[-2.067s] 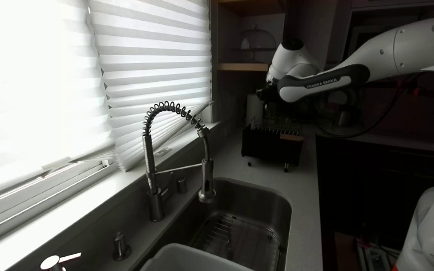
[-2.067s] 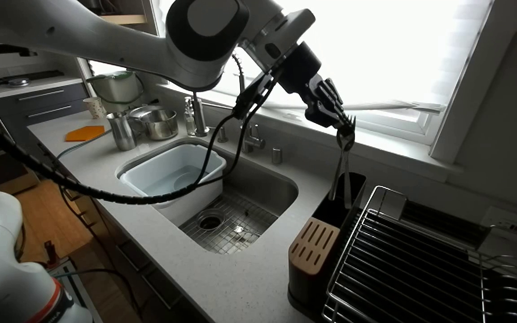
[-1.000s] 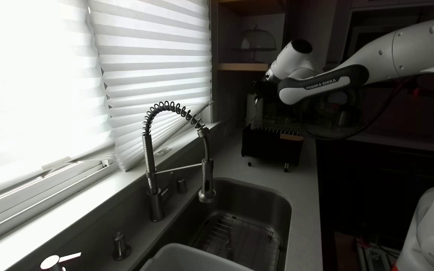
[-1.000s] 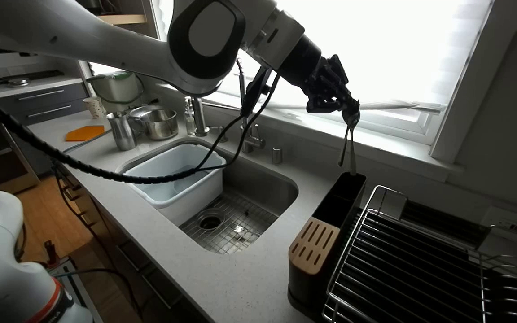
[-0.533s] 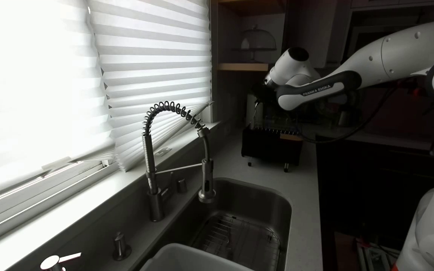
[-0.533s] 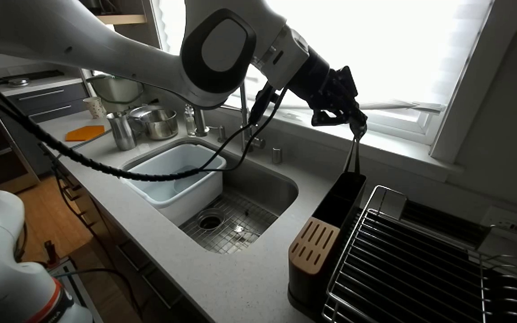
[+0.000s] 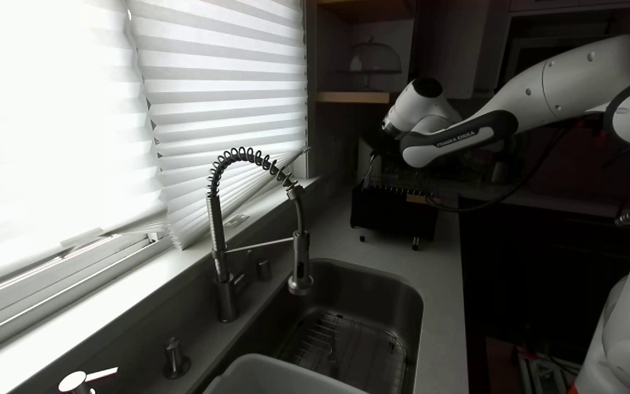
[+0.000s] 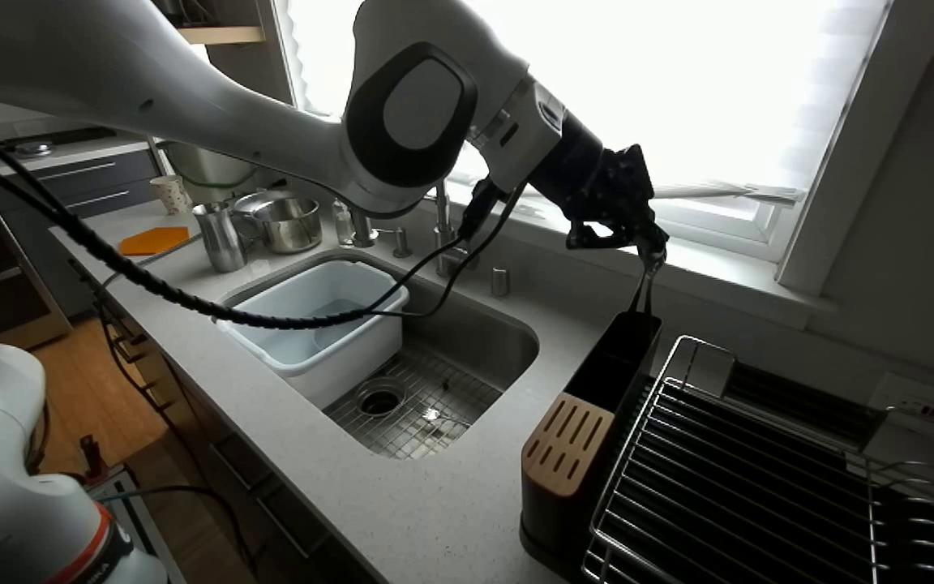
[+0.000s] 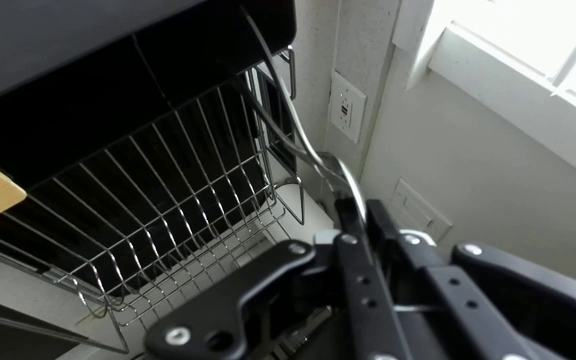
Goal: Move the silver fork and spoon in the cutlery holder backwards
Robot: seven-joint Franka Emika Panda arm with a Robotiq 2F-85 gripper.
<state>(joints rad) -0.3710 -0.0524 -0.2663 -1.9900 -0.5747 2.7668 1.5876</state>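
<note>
My gripper [image 8: 652,243] is shut on the silver fork and spoon near their heads, at the window end of the black cutlery holder [image 8: 548,507]. In the wrist view the fingertips [image 9: 366,210] pinch the heads; one bright silver handle [image 9: 292,110] and a darker handle [image 9: 263,114] cross and run down into the holder's dark opening, on the window side of a thin divider [image 9: 152,70]. The handles [image 8: 644,294] lean slightly and their lower ends are hidden inside. Which handle is the fork's is unclear. The holder [image 7: 394,216] also shows in an exterior view.
A slotted wooden lid [image 8: 568,444] covers the holder's near end. A wire dish rack [image 8: 726,462] stands beside it. The window sill [image 8: 702,259] and wall lie just behind the gripper. The sink [image 8: 507,341] with a white tub [image 8: 353,365] and a tall faucet [image 7: 219,230] are near.
The gripper lifted the fork and spoon and moved back toward the window end, then came down. The handles hung over the holder's middle earlier; now they enter its window-end compartment.
</note>
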